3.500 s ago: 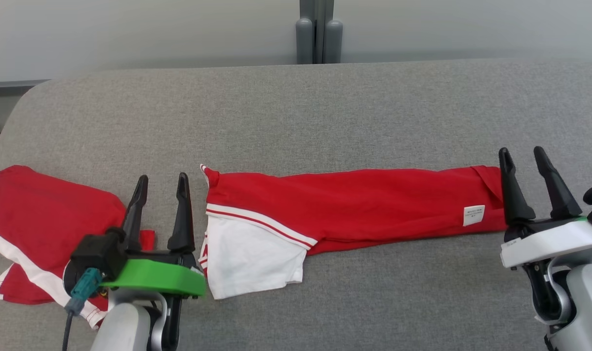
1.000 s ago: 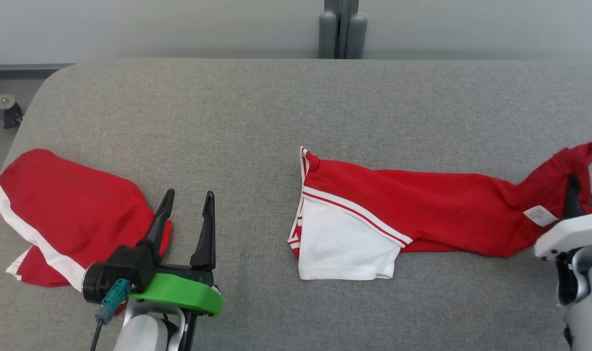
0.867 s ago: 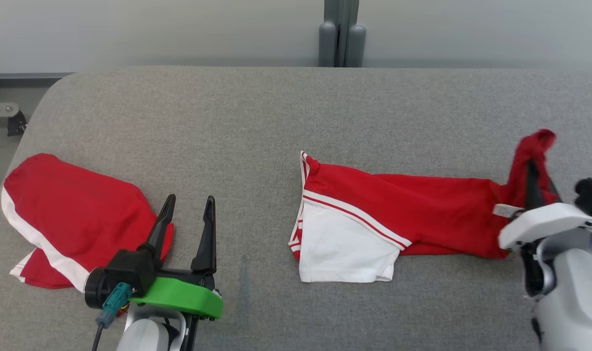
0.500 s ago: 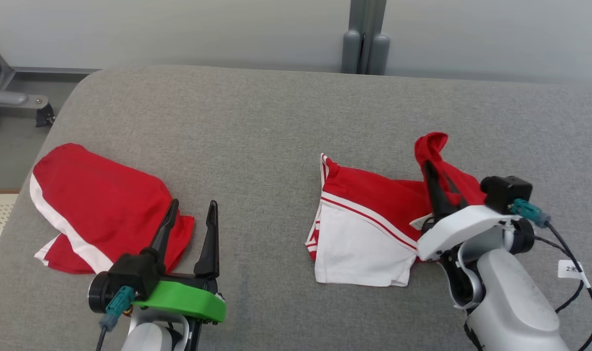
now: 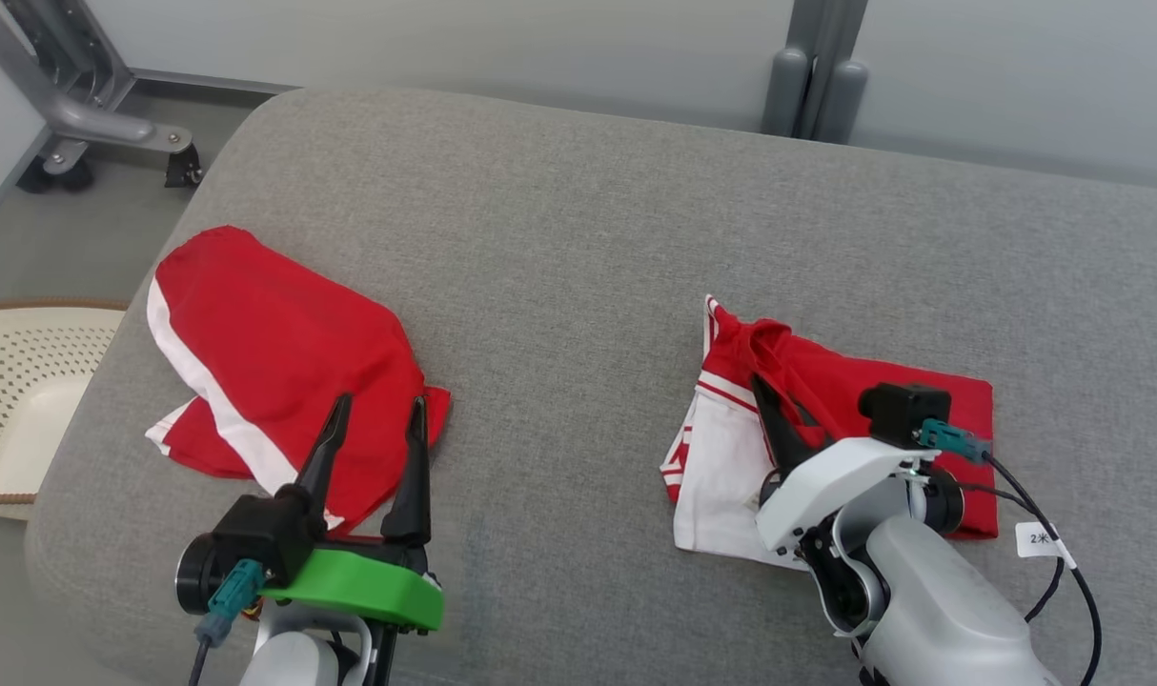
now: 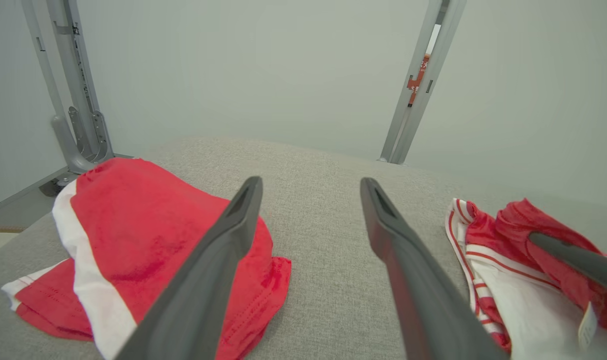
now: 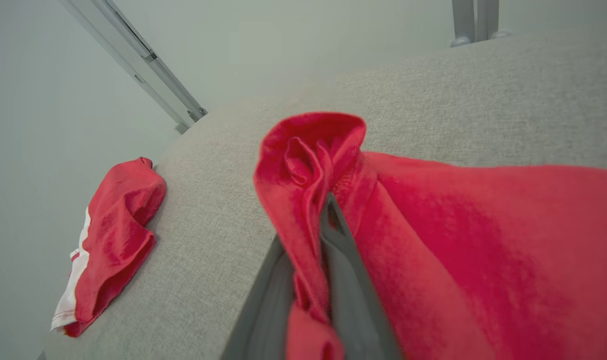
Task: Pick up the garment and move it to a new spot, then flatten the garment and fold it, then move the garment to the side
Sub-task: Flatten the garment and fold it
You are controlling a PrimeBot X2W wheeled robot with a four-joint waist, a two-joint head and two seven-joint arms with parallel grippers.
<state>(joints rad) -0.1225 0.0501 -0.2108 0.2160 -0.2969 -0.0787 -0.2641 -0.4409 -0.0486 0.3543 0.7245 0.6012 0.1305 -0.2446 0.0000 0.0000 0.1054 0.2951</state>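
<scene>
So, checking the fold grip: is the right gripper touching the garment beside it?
Touching. The right wrist view shows the garment pinched by its red edge between the shut fingers of the right gripper, cloth bunched over their tips.

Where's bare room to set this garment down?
Free on the cushion: the middle strip between the held garment and the other garment, plus the far band by the wall. Crowded: the left, around the left gripper.

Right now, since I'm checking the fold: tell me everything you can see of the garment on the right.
The right garment is soft red cloth with a white panel and striped trim at its left end. It lies doubled over on the grey cushion. The right end effector is shut on a bunched red edge above the white panel.
</scene>
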